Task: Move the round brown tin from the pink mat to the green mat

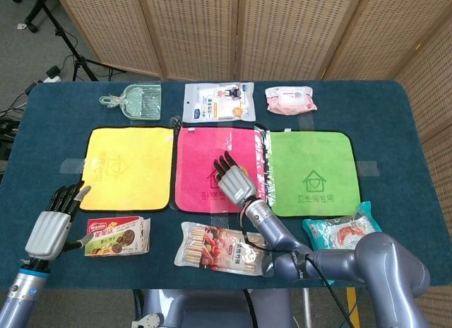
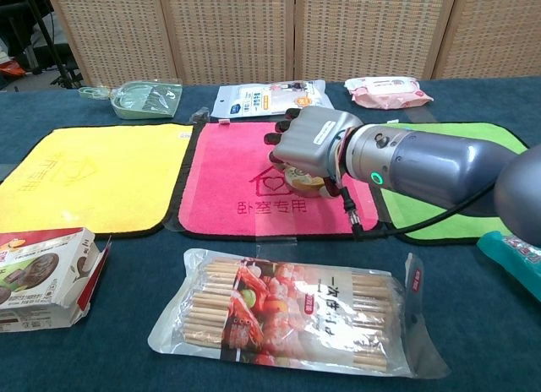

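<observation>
My right hand (image 1: pixel 236 183) (image 2: pixel 314 141) grips the round brown tin (image 2: pixel 304 181) from above, over the right part of the pink mat (image 1: pixel 201 148) (image 2: pixel 228 168). Only the tin's lower edge shows under the palm in the chest view; the head view hides it behind the hand. Whether the tin touches the mat I cannot tell. The green mat (image 1: pixel 311 158) (image 2: pixel 461 138) lies just right of the hand and is bare. My left hand (image 1: pixel 53 225) hovers at the front left with fingers apart, holding nothing.
A skewer pack (image 1: pixel 219 247) (image 2: pixel 296 312) lies in front of the pink mat. A snack box (image 1: pixel 116 236) (image 2: pixel 42 274) sits by my left hand. A yellow mat (image 1: pixel 131 165), green dustpan (image 1: pixel 138 102), pouch (image 1: pixel 217 102), wipes (image 1: pixel 289 100) and teal packet (image 1: pixel 346 232) surround the mats.
</observation>
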